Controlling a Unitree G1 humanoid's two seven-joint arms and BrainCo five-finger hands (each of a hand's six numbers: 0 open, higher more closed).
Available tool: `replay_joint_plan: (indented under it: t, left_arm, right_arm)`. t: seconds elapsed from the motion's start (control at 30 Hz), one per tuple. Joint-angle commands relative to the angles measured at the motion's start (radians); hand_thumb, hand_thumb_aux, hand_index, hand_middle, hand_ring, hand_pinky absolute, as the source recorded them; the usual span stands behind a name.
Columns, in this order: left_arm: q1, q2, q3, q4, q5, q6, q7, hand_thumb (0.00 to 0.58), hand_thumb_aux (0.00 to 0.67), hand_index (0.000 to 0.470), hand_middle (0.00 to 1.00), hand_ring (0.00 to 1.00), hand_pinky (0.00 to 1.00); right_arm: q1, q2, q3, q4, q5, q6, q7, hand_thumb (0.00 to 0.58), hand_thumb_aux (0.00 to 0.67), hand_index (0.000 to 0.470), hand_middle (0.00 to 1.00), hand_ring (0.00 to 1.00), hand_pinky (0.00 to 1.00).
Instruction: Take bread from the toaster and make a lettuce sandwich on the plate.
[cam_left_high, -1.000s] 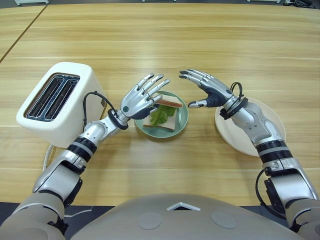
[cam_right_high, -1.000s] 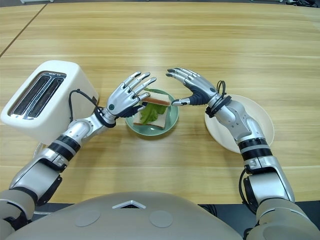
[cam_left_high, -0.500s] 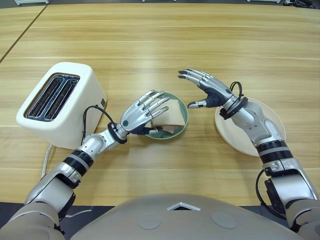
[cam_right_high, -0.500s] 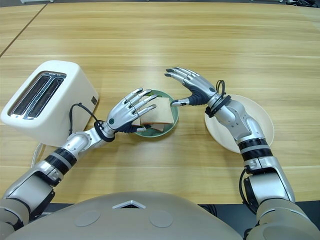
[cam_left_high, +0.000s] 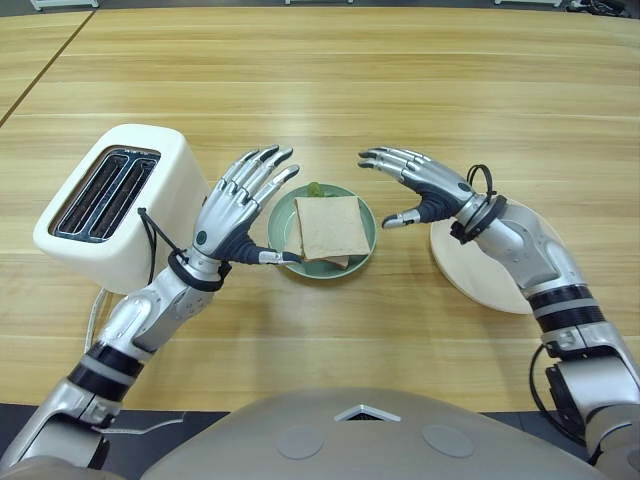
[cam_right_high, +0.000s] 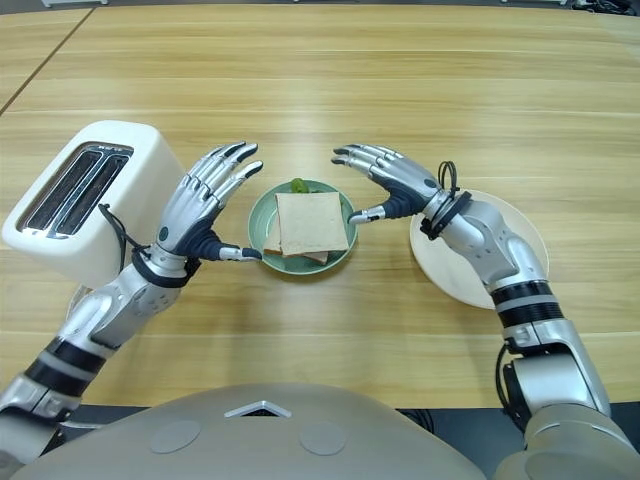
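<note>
Bread slice (cam_left_high: 330, 227) sat flat over the lettuce (cam_left_high: 316, 188) on the green plate (cam_left_high: 281, 222), between both hands. The left hand (cam_left_high: 232, 210) was nearer, by the rim, and the right hand (cam_left_high: 420, 185) hovered opposite. Both were spread open, holding nothing.

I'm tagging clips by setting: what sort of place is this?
Probably a lab or office mock-up, not a real kitchen: a big wooden table with a toaster, a sandwich on a green plate.

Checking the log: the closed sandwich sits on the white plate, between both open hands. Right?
No. The left eye view shows the sandwich on the green plate, not the white plate; the open left hand and right hand do flank it.
</note>
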Motion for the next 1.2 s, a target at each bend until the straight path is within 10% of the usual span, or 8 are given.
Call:
replay_joint_plan:
  t: [0.03,0.07,0.17,0.77,0.87,0.93,1.0,1.2]
  left_arm:
    - [0.152,0.128,0.037,-0.136,-0.162,0.040,-0.311,0.503,0.426,0.299,0.00,0.00,0.00]
    - [0.199,0.156,0.060,-0.170,-0.154,0.057,-0.359,0.568,0.573,0.402,0.00,0.00,0.00]
    - [0.312,0.226,0.110,-0.213,-0.135,0.089,-0.486,0.580,0.670,0.470,1.00,1.00,1.00]
    - [0.264,0.098,0.128,-0.115,-0.092,0.074,-0.666,0.526,0.465,0.326,1.00,1.00,1.00]
    - [0.269,0.088,0.151,-0.112,-0.106,0.063,-0.675,0.441,0.342,0.240,0.66,0.66,0.66]
    - [0.264,0.082,0.145,-0.081,-0.086,0.059,-0.675,0.000,0.000,0.000,0.05,0.05,0.05]
    - [0.257,0.071,0.141,-0.072,-0.075,0.061,-0.675,0.000,0.000,0.000,0.00,0.00,0.00]
    - [0.234,0.019,0.179,-0.076,-0.053,0.068,-0.628,0.000,0.000,0.000,0.00,0.00,0.00]
  right_arm:
    - [0.148,-0.128,-0.007,-0.191,0.140,-0.005,0.157,0.443,0.344,0.241,0.32,0.32,0.32]
    - [0.177,-0.156,-0.010,-0.224,0.175,-0.003,0.190,0.539,0.491,0.345,0.90,0.90,0.90]
    - [0.241,-0.212,-0.022,-0.304,0.263,0.020,0.268,0.580,0.670,0.470,0.99,0.99,0.99]
    - [0.108,-0.010,0.086,-0.220,0.066,0.049,0.274,0.580,0.670,0.470,0.99,0.99,0.99]
    - [0.034,0.039,0.096,-0.174,0.048,0.052,0.246,0.580,0.670,0.470,0.99,0.99,0.99]
    - [-0.020,0.078,0.141,-0.101,-0.024,0.040,0.224,0.577,0.625,0.439,0.94,0.94,0.94]
    - [-0.076,0.123,0.182,-0.022,-0.110,0.031,0.178,0.000,0.000,0.000,0.00,0.00,0.00]
    - [-0.184,0.209,0.243,0.158,-0.299,0.047,-0.010,0.000,0.000,0.000,0.00,0.00,0.00]
